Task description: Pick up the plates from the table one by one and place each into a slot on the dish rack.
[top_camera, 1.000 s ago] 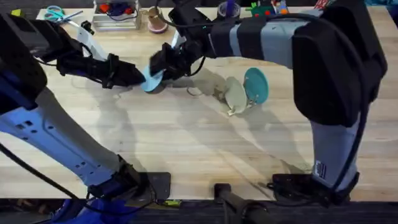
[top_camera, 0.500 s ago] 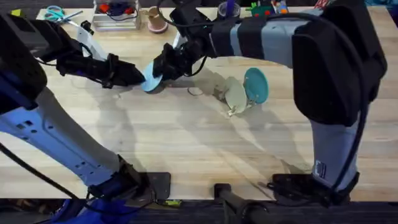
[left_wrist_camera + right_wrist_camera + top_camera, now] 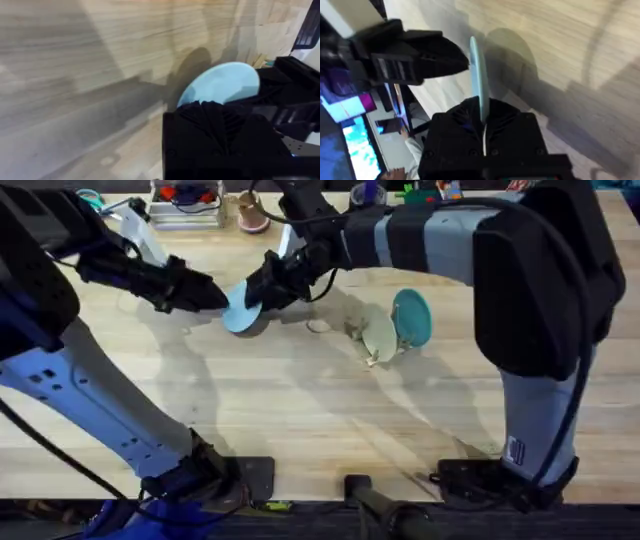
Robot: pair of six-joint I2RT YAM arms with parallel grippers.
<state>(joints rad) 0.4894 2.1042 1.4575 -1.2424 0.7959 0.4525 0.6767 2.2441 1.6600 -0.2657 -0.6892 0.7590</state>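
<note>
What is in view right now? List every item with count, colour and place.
light blue plate: one, gripped on edge by the right gripper, left of the rack
cream plate: one, standing in the dish rack
teal plate: one, standing in the rack just behind the cream one
dish rack: one, pale wood, mid-table
pink cup: one, far edge
clear tray: one, holding red items, far edge
scissors: one pair, teal handles, far left corner
table: pale wooden planks
right gripper: black, shut on the blue plate
left gripper: black, close beside that plate
</note>
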